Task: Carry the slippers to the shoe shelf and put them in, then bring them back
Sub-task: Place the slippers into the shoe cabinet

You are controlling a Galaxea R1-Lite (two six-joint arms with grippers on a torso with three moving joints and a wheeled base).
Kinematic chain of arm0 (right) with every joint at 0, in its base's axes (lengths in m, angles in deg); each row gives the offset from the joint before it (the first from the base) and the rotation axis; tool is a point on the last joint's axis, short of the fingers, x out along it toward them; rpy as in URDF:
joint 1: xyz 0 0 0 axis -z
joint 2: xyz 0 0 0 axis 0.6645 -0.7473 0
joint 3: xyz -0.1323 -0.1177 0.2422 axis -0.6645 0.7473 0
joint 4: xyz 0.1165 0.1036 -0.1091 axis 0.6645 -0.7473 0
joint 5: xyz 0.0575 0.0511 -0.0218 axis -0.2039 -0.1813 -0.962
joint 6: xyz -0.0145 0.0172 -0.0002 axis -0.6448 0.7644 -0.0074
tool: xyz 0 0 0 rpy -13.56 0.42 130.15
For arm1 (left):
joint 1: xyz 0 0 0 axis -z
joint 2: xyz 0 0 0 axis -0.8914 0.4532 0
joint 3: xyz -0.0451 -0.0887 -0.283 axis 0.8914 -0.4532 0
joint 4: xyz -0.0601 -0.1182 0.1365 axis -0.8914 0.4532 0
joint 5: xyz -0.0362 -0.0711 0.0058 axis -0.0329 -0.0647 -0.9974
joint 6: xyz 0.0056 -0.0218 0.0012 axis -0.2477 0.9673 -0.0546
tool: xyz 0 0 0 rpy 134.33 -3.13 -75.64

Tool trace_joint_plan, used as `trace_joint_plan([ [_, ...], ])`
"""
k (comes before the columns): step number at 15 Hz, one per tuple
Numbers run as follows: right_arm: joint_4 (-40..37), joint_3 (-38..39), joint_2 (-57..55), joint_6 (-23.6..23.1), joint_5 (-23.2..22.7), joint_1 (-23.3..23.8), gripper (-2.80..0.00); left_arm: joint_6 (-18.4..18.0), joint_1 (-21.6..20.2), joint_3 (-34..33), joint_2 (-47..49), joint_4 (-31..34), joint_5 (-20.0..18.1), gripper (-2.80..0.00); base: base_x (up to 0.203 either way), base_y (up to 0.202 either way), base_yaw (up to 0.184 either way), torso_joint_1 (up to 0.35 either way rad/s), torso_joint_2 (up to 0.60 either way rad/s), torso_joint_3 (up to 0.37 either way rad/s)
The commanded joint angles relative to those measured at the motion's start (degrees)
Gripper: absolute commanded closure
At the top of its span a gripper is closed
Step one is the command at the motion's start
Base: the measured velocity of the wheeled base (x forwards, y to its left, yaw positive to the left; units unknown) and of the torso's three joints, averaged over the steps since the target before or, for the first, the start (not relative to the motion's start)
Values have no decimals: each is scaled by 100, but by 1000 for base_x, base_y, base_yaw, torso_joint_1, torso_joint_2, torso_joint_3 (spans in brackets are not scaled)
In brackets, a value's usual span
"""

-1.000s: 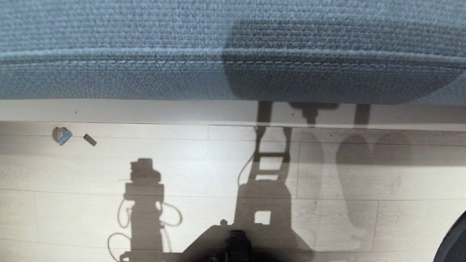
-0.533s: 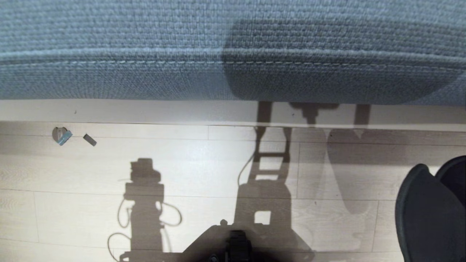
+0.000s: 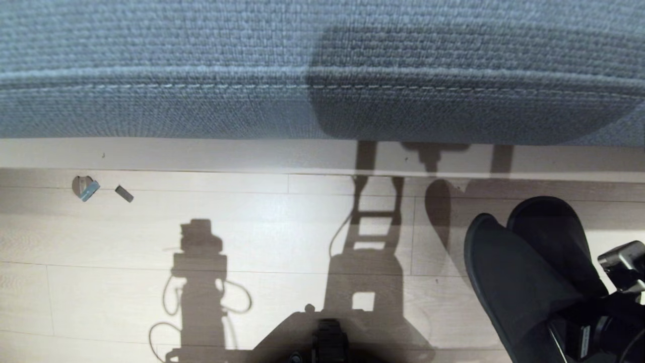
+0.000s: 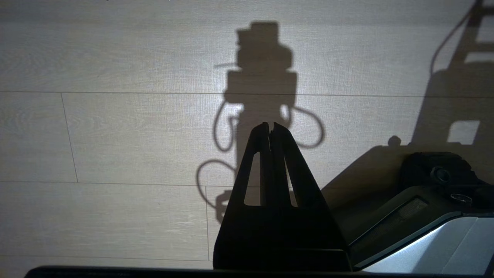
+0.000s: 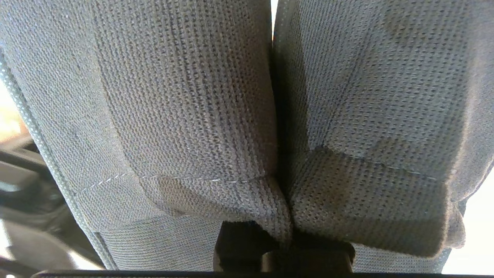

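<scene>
Low at the robot's right, the right gripper point(image 5: 283, 247) clamps both slippers point(image 3: 524, 272) together above the floor point(image 3: 252, 242). Left gripper point(image 4: 271, 129) hangs clenched, empty

- The blue cushioned surface point(image 3: 201, 65) is blocking the whole far side, overhanging a pale board point(image 3: 201, 154).
- Open floor point(image 3: 272, 227) is lying clear ahead, apart from two small scraps point(image 3: 85, 187) near the board.
- The slippers point(image 3: 524, 272), pinched together in the right claw point(image 5: 283, 247), are filling that claw's forward path.

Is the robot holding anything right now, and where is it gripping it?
Yes: the right tool pinches both slippers together at their open back edges.
</scene>
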Motion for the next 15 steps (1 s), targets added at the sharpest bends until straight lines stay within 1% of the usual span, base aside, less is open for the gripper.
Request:
trace_joint_plan([
  [1, 127, -88, -818, -50, 11, -33, 0, 1, 0, 0, 0, 1, 1, 0, 0, 0, 0, 0, 0, 0],
  [4, 192, -275, -1221, -38, 104, -32, 0, 1, 0, 0, 5, -3, 1, 0, 0, 0, 0, 0, 0, 0],
  [5, 339, -307, -1384, -31, 158, -29, 0, 1, 0, 0, 5, -3, 1, 0, 0, 0, 0, 0, 0, 0],
  [9, 1389, -352, -2189, -15, 630, -32, 0, 1, 0, 0, 5, -3, 2, 0, 0, 0, 0, 0, 0, 0],
  [11, 1861, -530, -2493, 165, 765, -28, 0, 1, 0, 0, 5, -3, 1, 0, 0, 0, 0, 0, 0, 0],
  [14, 2153, -1001, -2754, 460, 797, -2, 0, 1, 0, 0, 5, -3, 1, 0, 0, 0, 0, 0, 0, 0],
  [15, 2307, -1119, -2743, 481, 812, -1, 0, 1, 0, 0, 5, -3, 1, 0, 0, 0, 0, 0, 0, 0],
])
